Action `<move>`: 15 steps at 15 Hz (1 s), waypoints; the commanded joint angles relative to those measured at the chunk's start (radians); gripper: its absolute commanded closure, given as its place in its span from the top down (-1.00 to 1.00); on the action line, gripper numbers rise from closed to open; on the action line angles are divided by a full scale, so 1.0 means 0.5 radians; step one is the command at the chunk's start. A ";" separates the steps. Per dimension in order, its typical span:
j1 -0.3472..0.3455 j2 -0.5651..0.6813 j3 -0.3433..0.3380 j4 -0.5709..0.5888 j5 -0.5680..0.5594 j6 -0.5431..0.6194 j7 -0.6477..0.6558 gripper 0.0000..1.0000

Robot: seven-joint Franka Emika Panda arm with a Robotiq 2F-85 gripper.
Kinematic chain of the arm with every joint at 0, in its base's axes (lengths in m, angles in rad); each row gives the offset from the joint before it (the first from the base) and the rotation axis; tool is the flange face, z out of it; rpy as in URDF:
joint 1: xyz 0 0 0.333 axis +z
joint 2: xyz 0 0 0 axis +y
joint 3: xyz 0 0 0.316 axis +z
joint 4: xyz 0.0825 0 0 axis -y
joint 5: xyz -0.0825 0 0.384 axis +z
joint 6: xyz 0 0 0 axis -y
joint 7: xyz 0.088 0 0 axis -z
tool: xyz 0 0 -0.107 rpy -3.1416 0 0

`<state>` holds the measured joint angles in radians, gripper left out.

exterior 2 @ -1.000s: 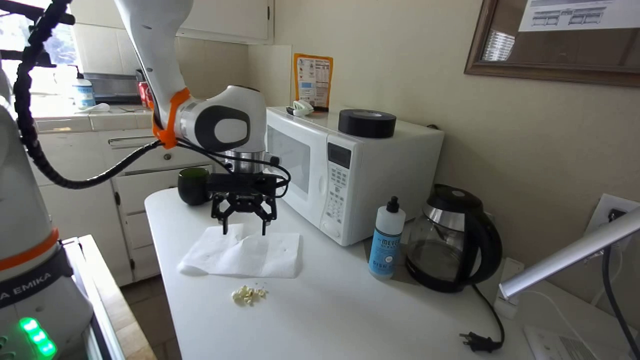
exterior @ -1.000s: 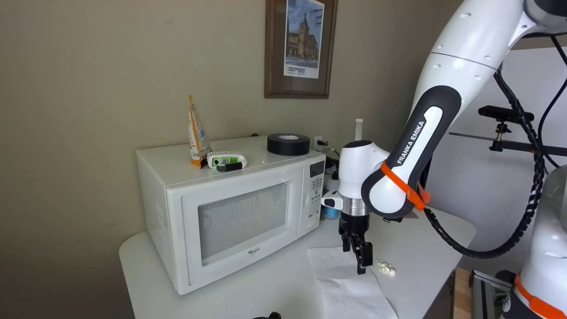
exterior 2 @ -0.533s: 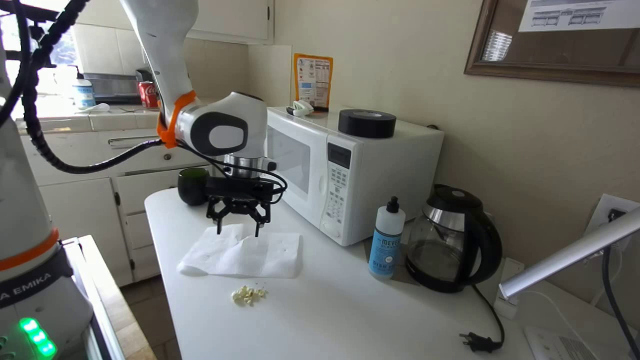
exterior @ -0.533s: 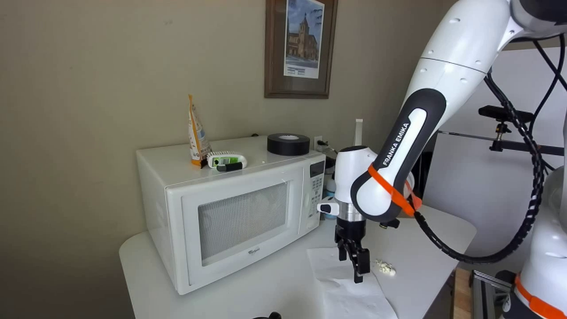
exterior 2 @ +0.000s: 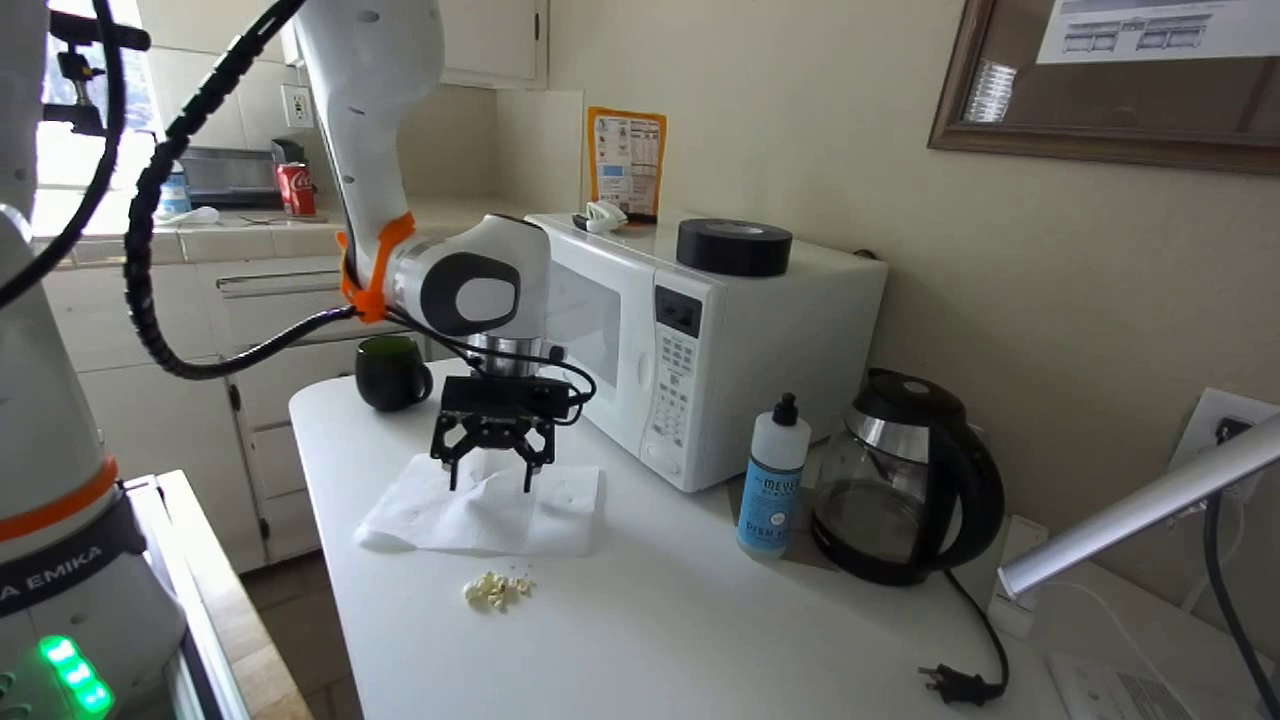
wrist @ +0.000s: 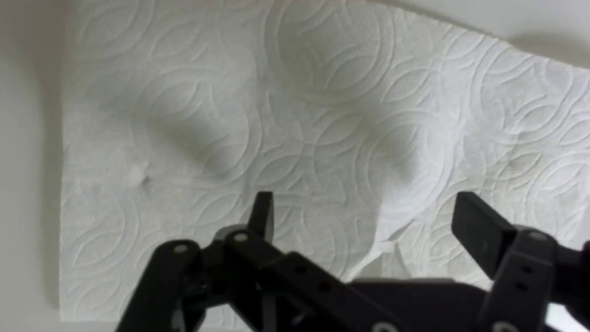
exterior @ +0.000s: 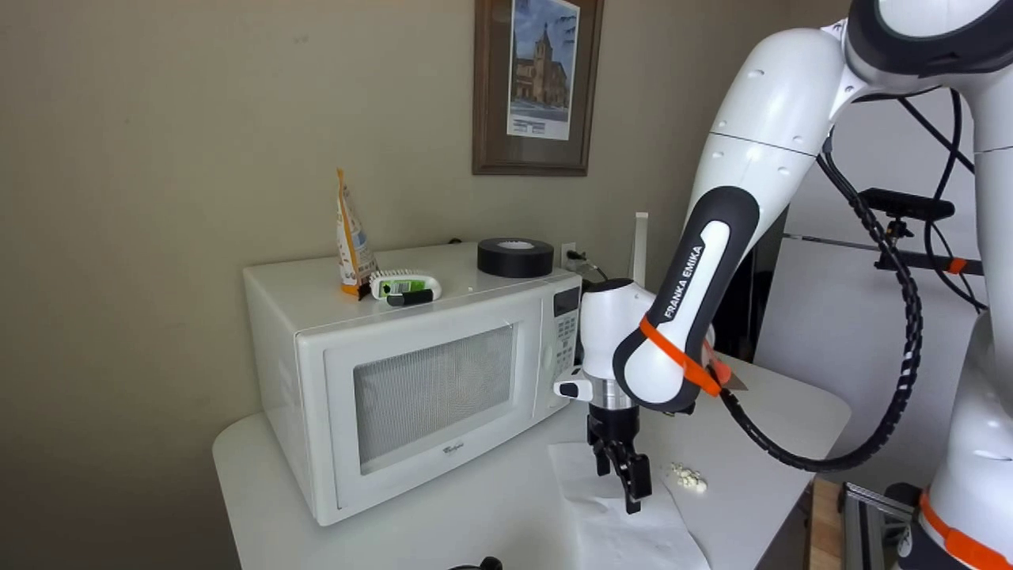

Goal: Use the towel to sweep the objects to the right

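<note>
The towel is a thin white embossed sheet that lies rumpled on the table, in both exterior views [exterior: 633,546] [exterior 2: 545,525]. It fills most of the wrist view [wrist: 299,115], with a raised, torn-looking fold between the fingers. The objects are a small pile of cream-coloured bits on the bare table just beside the towel, in both exterior views [exterior: 688,479] [exterior 2: 493,592]. They are out of the wrist view. My gripper [exterior: 618,492] is open and empty above the towel, pointing down, in both exterior views [exterior 2: 490,488]. In the wrist view its fingers [wrist: 364,203] stand wide apart on either side of the fold.
A white microwave [exterior 2: 690,360] stands along the wall side. A blue-labelled soap bottle [exterior 2: 770,485] and a glass kettle [exterior 2: 895,490] stand beside it. A dark mug [exterior 2: 388,372] stands at the table's far end. The robot base is beyond the table's long edge.
My open gripper has moved lower over the towel and shifted left in an exterior view. The towel and the pile have not moved.
</note>
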<state>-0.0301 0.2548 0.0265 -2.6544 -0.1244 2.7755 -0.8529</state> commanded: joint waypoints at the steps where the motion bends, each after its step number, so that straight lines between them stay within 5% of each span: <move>1: 0.058 0.138 -0.046 0.077 -0.145 0.067 0.261 0.66; 10: 0.246 0.023 -0.226 0.013 -0.632 0.167 1.084 -0.87; 15: 0.023 -0.222 -0.093 -0.263 -0.446 0.362 0.918 -1.00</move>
<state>0.0582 0.2464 -0.0613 -2.6667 -0.4020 2.8738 -0.3351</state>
